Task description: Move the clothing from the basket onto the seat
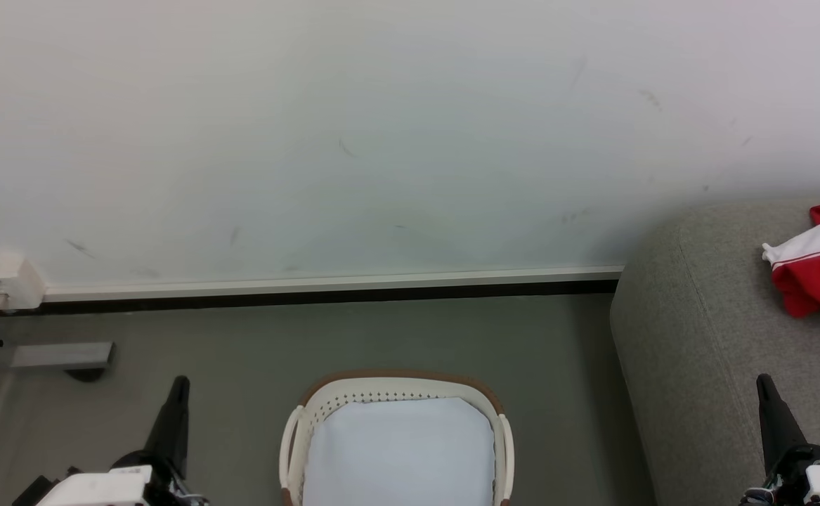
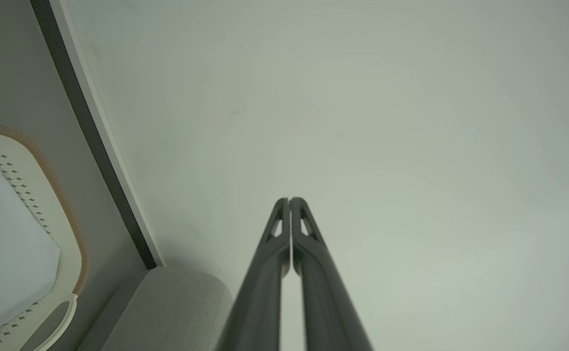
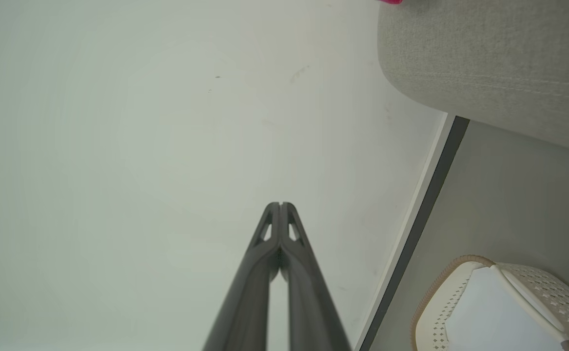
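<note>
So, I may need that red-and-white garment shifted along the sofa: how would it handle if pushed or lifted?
The clothing lies crumpled in folds on the seat, so it is probably floppy and would drape if lifted. Pushed, it would likely bunch on the textured upholstery rather than slide.

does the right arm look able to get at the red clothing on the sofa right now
Probably yes: the clothing lies uncovered on the seat, ahead of the right gripper with nothing between them, though its jaws are shut.
</note>
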Robot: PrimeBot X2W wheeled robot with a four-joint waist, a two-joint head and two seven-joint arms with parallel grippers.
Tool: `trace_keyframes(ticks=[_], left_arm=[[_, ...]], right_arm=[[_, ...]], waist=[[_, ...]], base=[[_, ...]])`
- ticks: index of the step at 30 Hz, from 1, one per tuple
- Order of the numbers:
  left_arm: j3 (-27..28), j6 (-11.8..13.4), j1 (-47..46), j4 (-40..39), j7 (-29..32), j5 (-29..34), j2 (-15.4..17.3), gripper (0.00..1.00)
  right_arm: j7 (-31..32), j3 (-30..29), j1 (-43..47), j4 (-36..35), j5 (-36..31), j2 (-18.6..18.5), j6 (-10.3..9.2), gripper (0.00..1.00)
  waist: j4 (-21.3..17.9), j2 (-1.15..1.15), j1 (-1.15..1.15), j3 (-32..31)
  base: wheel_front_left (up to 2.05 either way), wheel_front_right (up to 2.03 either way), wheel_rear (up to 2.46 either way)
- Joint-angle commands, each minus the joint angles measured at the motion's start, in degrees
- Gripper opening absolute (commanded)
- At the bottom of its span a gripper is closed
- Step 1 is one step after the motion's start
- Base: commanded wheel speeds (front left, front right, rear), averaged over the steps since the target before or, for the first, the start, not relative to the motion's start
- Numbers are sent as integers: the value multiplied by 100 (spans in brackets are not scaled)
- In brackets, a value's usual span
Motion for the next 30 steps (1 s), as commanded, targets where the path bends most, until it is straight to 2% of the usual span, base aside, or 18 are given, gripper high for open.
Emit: trace_keyframes(ticks=[1, 30], left_arm=[[11, 6, -47, -21, 25, -82, 42, 0], [10, 6, -46, -21, 24, -82, 42, 0]], right_arm=[[16, -21, -78, -26, 12, -45, -13, 0], [16, -20, -78, -26, 12, -45, -13, 0]], waist=[[0, 0, 0, 0], [0, 0, 0, 0]], base=[[0, 0, 0], [0, 0, 0]])
